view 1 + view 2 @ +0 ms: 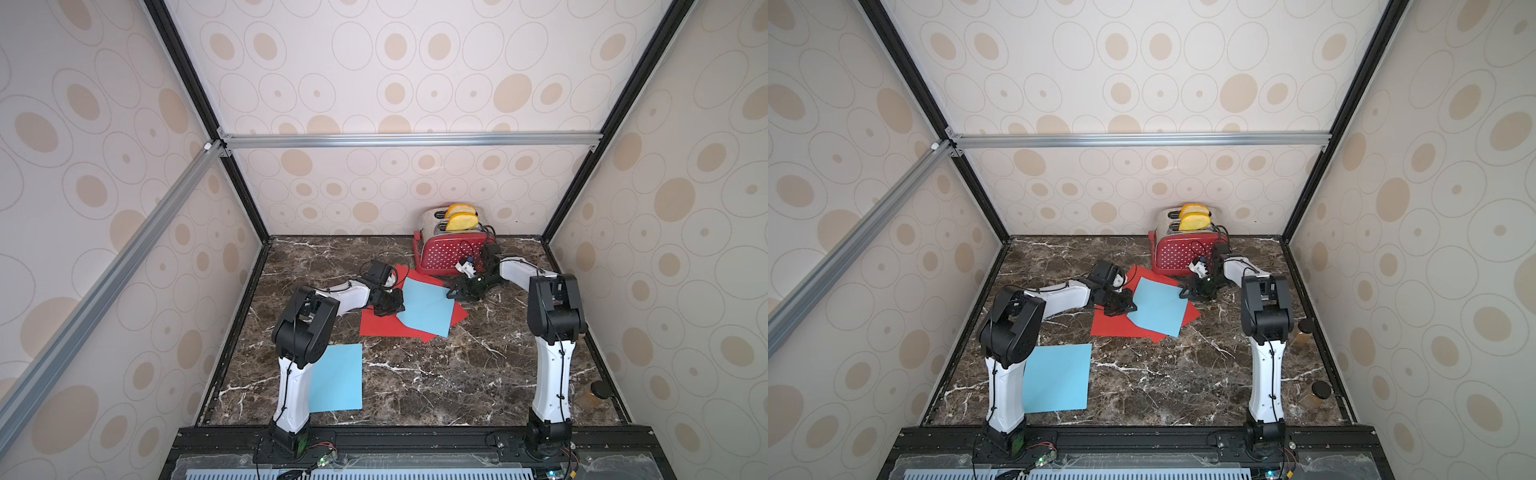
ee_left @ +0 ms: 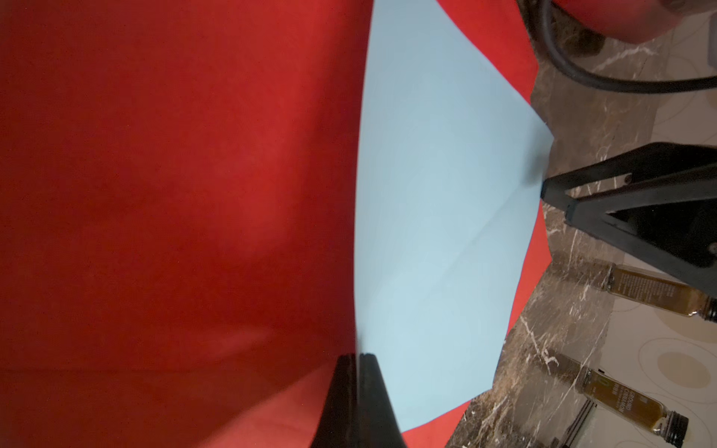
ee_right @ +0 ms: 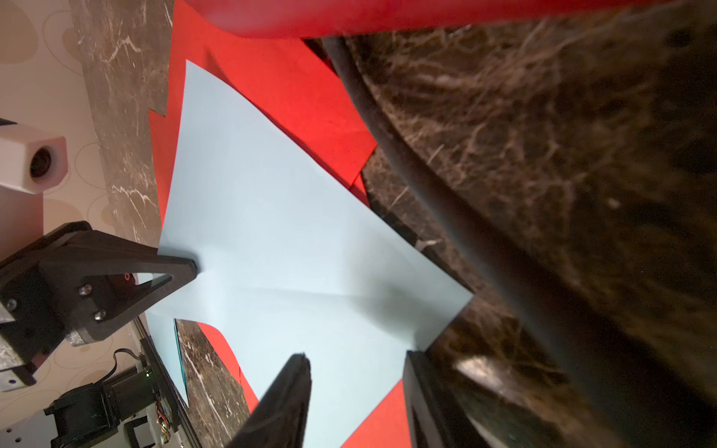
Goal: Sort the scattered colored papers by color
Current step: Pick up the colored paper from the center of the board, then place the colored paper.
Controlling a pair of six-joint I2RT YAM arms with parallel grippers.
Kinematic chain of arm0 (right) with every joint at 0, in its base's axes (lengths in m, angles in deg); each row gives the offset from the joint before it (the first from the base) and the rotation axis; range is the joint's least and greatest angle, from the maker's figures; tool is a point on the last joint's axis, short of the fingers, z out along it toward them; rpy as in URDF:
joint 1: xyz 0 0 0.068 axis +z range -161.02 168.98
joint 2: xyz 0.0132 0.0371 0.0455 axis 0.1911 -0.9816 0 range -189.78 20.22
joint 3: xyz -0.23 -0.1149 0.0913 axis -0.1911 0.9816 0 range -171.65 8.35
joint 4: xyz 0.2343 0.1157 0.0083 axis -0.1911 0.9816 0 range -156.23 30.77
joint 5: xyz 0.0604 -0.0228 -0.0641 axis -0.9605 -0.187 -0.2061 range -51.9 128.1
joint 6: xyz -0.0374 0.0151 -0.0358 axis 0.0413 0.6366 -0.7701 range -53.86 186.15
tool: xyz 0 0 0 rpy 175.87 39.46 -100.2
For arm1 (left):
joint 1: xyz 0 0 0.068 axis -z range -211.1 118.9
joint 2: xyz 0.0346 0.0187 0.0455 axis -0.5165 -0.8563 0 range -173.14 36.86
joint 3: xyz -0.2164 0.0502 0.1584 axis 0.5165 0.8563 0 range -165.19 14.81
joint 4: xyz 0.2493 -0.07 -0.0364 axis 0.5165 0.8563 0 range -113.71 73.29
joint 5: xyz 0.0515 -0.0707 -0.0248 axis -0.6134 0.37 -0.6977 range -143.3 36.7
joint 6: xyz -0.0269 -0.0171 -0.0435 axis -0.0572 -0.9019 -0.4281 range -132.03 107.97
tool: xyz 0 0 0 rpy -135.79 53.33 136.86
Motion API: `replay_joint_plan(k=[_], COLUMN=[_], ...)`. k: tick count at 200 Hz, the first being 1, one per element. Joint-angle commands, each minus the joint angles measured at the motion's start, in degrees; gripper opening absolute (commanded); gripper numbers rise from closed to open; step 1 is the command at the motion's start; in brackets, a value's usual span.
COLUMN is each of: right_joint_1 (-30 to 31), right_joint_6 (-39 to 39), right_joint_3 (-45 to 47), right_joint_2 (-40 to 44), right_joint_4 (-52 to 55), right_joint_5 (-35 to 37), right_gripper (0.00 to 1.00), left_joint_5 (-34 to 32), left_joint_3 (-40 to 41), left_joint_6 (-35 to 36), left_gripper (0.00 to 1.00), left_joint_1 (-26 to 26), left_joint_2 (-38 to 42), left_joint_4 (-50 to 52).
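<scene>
- The desk [image 1: 436,382] is dark marble; read it as a clock, with 12 at the back wall and 6 at the arm bases.
- Near the centre, a little toward 12, the red papers [image 1: 382,326] lie fanned and overlapping, at least 2 of them flat on the desk.
- On top of that pile sits the top blue paper [image 1: 428,309], turned askew so that red shows around it on every side.
- The left gripper [image 2: 359,358] meets this sheet at its 9 o'clock edge. Its jaws are clenched on that edge, with the paper caught between them in the left wrist view.
- A soft crease runs across the top blue paper from the pinched spot in the right wrist view [image 3: 310,287].
- The right gripper [image 3: 357,372] is at the sheet's 2 o'clock corner. Its jaws stand apart and released, and the corner lies between them without being squeezed.
- The lone blue paper [image 1: 338,378] lies flat at 7 o'clock, well apart from the pile and partly hidden by the left arm's lower link.
- A red white-dotted toaster [image 1: 449,253] stands at 1 o'clock against the back wall, with 2 yellow bread slices [image 1: 461,220] upright in its slots.
- 2 small dark-capped bottles [image 1: 1316,395] stand along the desk's 4 o'clock edge.
</scene>
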Motion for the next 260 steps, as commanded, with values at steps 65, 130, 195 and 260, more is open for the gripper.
replay_joint_plan(k=[65,130,195,260], right_joint_1=[-0.2,-0.3,-0.2,0.0], right_joint_6=[2.1,2.7,3.1,7.1], right_joint_3=[-4.7,6.4,23.4,36.3], right_joint_2=[11.7,28.8,41.5,51.8], right_joint_4=[7.0,6.1,0.2,-9.3], right_joint_5=[4.9,6.7,5.9,2.8], right_gripper=[0.61,0.93,1.00,0.99], left_joint_5=[4.4,-1.8,-12.6,-23.0], left_joint_3=[-7.3,3.3,13.9,18.0], left_joint_6=[2.3,3.0,0.7,-7.1], left_gripper=[0.00,0.00,0.00,0.00], left_joint_1=[0.0,-0.1,0.4,2.4], left_joint_2=[8.2,24.5,38.4,48.3], left_joint_4=[-2.4,2.2,18.2,37.6])
